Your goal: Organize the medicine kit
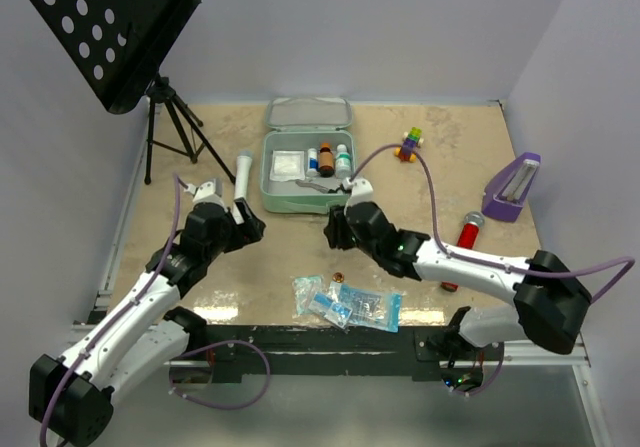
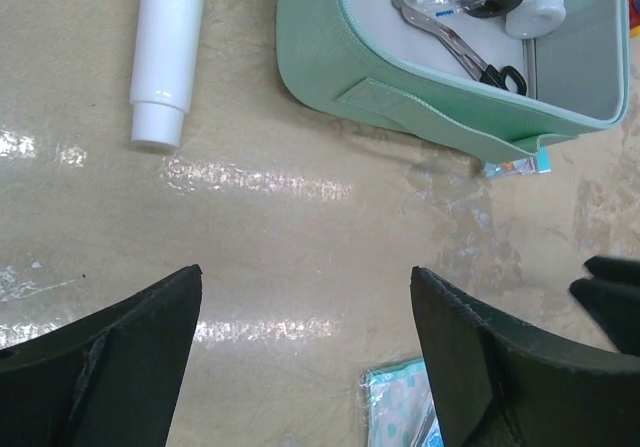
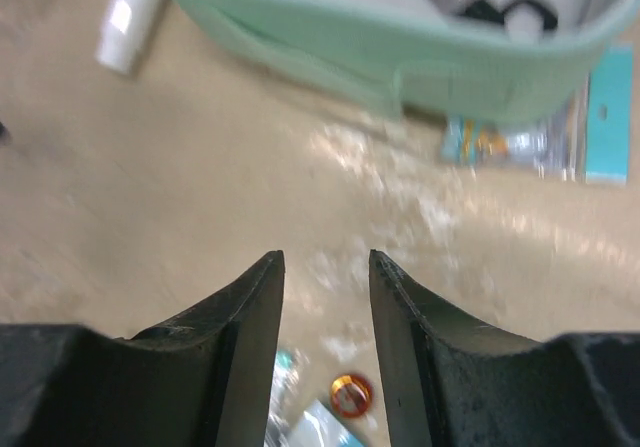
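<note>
– Counting from the top view: how many kits?
– One kit (image 1: 300,207), open, at the far middle of the table (image 1: 280,257), with its lid (image 1: 307,114) flipped back. Inside are three bottles (image 1: 326,157) in a row, one white pad (image 1: 287,162) to their left and one pair of scissors (image 1: 318,182) in front of them.
– And outside it?
– One white tube (image 1: 243,167) lies just left of the kit. A heap of clear packets (image 1: 350,304) sits near the front edge, with one coin (image 1: 338,277) beside it. The left gripper (image 1: 247,219) and right gripper (image 1: 336,229) both hover in front of the kit, apart from each other.
– Left wrist view?
– Its two fingers (image 2: 120,347) stand wide apart over bare table with nothing between them. The tube is at upper left and the kit's corner at upper right. One small packet (image 2: 515,167) pokes out from under the kit's wall.
– Right wrist view?
– It is blurred. The two fingers (image 3: 240,337) leave a narrow gap and hold nothing. The kit's wall runs across the top, and the coin shows just below the gap.
</note>
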Robot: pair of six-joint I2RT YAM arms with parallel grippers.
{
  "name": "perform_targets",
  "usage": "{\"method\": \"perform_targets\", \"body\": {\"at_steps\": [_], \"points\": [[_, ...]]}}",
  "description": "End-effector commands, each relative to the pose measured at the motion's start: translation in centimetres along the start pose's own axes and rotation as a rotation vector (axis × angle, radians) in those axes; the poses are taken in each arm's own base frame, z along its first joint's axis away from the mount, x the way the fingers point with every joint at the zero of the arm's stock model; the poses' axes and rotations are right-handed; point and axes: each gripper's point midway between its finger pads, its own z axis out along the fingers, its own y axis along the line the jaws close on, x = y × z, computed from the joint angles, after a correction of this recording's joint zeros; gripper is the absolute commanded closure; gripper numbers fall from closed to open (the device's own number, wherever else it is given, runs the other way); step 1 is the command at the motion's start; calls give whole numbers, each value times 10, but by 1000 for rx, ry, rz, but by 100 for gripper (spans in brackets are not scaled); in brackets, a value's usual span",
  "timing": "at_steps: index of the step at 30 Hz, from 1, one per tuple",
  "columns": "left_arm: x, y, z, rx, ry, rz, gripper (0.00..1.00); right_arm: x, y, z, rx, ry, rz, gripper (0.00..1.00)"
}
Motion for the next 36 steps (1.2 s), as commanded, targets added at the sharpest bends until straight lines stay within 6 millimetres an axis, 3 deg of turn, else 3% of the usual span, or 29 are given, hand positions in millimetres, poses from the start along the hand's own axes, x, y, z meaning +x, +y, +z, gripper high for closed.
{"method": "perform_targets", "body": {"at_steps": [1, 5, 9, 19, 29, 36], "points": [[4, -6, 1, 40, 11, -35, 11, 41, 9, -22, -36, 44, 61, 56], [9, -7, 0, 59, 22, -49, 9, 73, 36, -37, -58, 108, 23, 50], [14, -7, 1, 68, 34, -59, 6, 99, 32, -38, -8, 182, -21, 46], [20, -2, 3, 52, 57, -25, 7, 127, 34, -30, 34, 294, -170, 49], [25, -2, 1, 68, 66, -33, 8, 145, 36, -32, 12, 363, -194, 59], [26, -2, 0, 71, 67, -35, 9, 155, 33, -34, 5, 390, -194, 79]]}}
